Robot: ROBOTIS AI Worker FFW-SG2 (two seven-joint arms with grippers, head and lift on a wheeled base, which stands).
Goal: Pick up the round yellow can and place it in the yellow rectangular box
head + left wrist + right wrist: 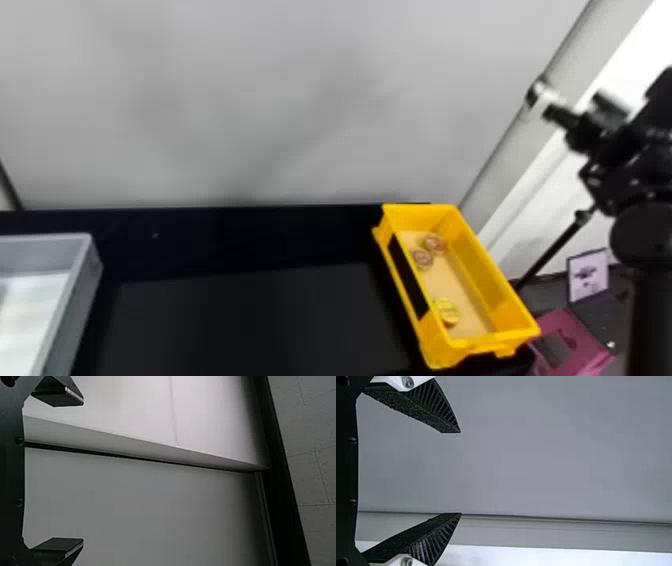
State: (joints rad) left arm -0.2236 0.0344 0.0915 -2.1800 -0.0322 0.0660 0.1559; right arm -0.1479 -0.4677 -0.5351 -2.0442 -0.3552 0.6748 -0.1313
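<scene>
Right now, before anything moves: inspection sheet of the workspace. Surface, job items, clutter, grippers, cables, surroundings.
Surface: black tabletop, grey bin at its left.
Job items: round yellow can inside the yellow rectangular box, near end.
Clutter: two reddish-brown round cans in the box, farther back.
Grippers: left gripper open, nothing between its fingers; right gripper likewise.
Cables: nothing seen.
Surroundings: pale wall behind; black pole, framed picture and pink item right of the box.

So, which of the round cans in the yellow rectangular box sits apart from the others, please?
The round yellow can, toward the box's near end; the reddish two sit together.
</scene>
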